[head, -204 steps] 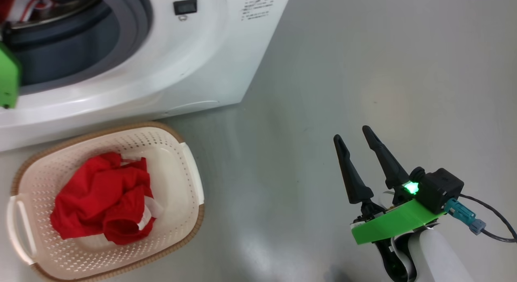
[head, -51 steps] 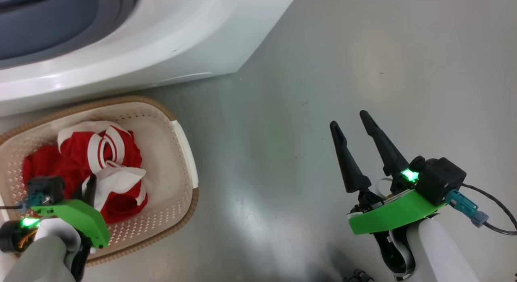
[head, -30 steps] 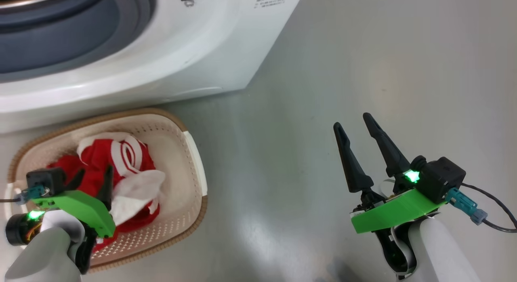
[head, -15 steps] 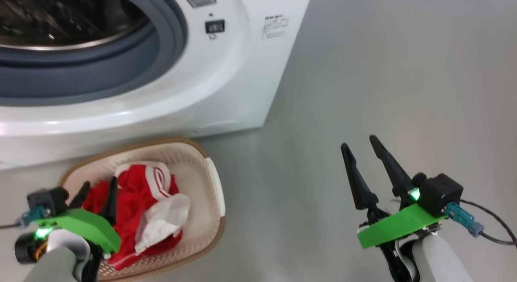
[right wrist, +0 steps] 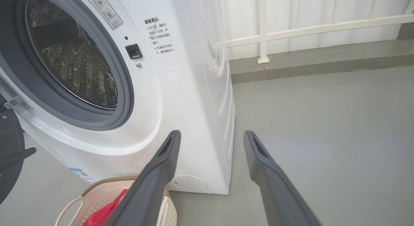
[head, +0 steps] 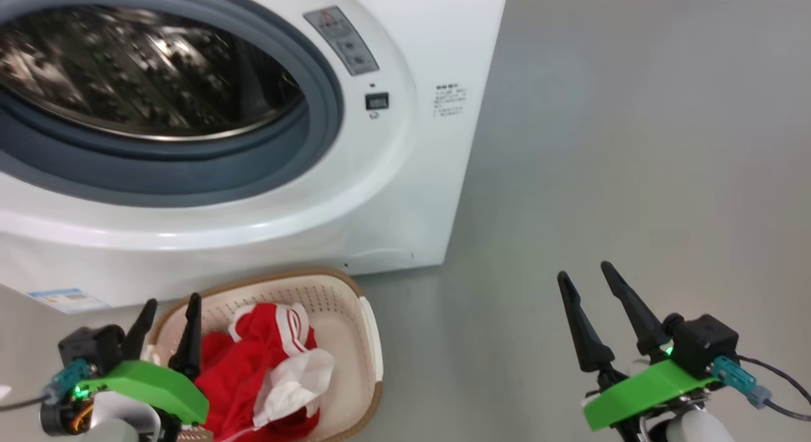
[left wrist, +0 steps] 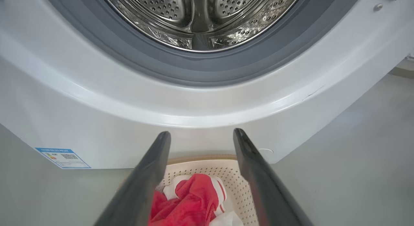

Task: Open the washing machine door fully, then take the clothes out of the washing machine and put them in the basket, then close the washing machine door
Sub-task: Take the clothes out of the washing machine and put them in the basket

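1. One heap of red-and-white clothes (head: 253, 378) lies in the single cream basket (head: 372, 344). How many garments it holds cannot be told.
2. The basket stands on the grey floor (head: 602, 144), just in front of the one white washing machine (head: 405, 195), below its round opening.
3. The door (right wrist: 9, 145) is swung open, its black rim at the left edge of the right wrist view. One grey ring (head: 190, 176) frames the steel drum (head: 139, 68). One blue label (head: 66, 298) sits at the machine's lower corner.
4. The left hand (head: 172, 299) hovers over the basket's left edge, its two fingers spread wide and holding nothing.
5. The right hand (head: 583, 270) hangs over the floor, well apart from the basket, its two fingers also wide and empty.
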